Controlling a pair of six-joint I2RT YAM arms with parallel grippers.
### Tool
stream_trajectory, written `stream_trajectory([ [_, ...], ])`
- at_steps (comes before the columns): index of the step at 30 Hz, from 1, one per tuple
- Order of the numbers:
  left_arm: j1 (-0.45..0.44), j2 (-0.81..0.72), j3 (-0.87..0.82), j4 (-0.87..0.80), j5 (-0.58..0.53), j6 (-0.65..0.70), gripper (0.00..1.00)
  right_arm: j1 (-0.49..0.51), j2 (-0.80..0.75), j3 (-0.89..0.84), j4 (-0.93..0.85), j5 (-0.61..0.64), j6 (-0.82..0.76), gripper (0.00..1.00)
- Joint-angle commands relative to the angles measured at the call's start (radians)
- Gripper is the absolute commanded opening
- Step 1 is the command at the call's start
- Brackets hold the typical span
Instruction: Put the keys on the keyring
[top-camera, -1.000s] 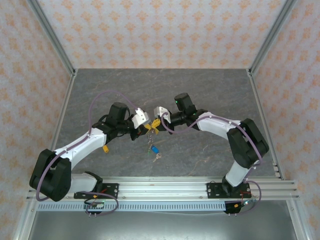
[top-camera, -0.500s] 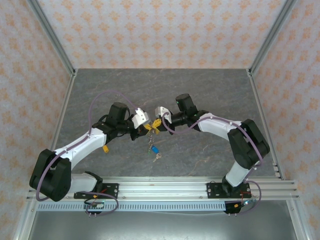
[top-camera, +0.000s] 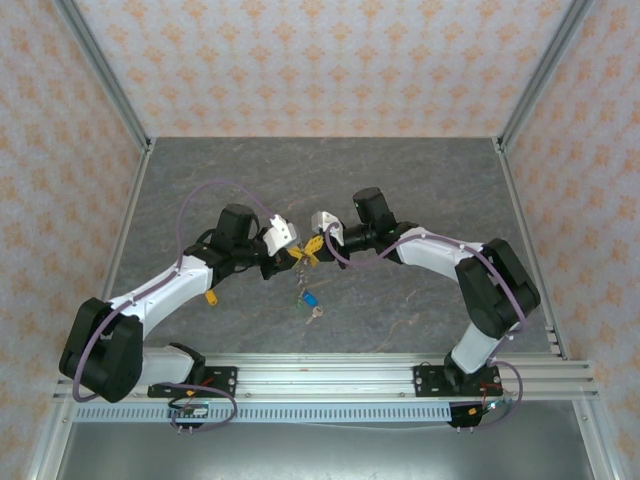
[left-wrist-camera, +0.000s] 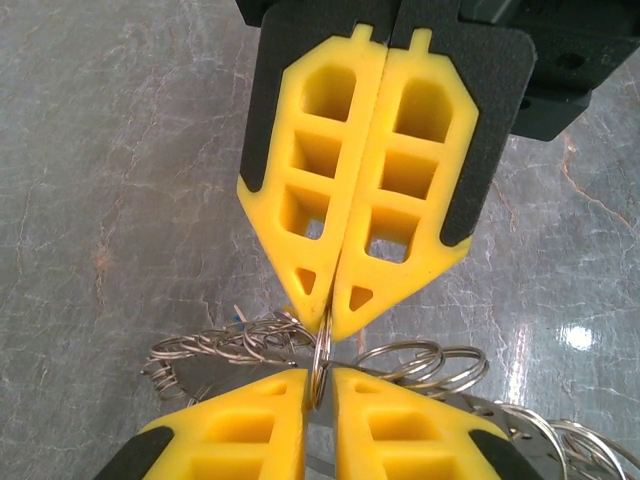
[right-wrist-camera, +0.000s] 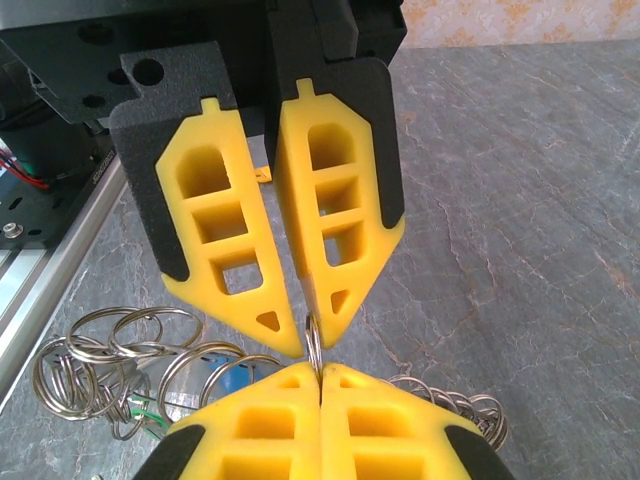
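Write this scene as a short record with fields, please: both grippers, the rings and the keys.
left gripper: jaws slightly apart, small ring in the gap
right gripper: shut on the small ring, tip to tip with the left gripper
small ring: seen edge-on, reaching from one pair of fingertips to the other
ring cluster: loose wire rings beside the fingertips
blue key: just on the bases' side of the grippers; hanging or lying, cannot tell
orange key: on the table beside the left arm, apart from the rest

A thin silvery keyring (left-wrist-camera: 320, 355) is standing edge-on mid-scene; keys (top-camera: 309, 299), one blue-tagged, are just on the bases' side of it, whether hanging or lying cannot be told.
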Motion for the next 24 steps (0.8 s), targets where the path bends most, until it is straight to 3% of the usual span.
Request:
stream_trajectory([
  [1,0.010,0.019,0.025,0.038,0.045,-0.010,0.14,-0.005,-0.021,-0.004,0.057,-0.054,0.013,0.00],
  [7,0.010,0.031,0.029,0.020,0.036,0.003,0.07,-0.004,-0.022,-0.007,0.072,-0.054,0.027,0.00],
  [9,0.011,0.027,0.027,0.017,0.035,0.005,0.00,-0.004,-0.020,-0.007,0.074,-0.051,0.028,0.00],
  [16,0.014,0.003,0.019,0.025,0.019,0.000,0.00,-0.004,-0.024,-0.011,0.062,-0.025,0.023,0.00],
  [21,0.017,-0.018,0.010,0.051,-0.030,-0.027,0.00,-0.004,-0.077,-0.046,0.090,0.083,0.128,0.24],
  [24,0.032,-0.030,0.003,0.076,-0.108,-0.076,0.00,-0.005,-0.141,-0.078,0.083,0.245,0.287,0.26],
])
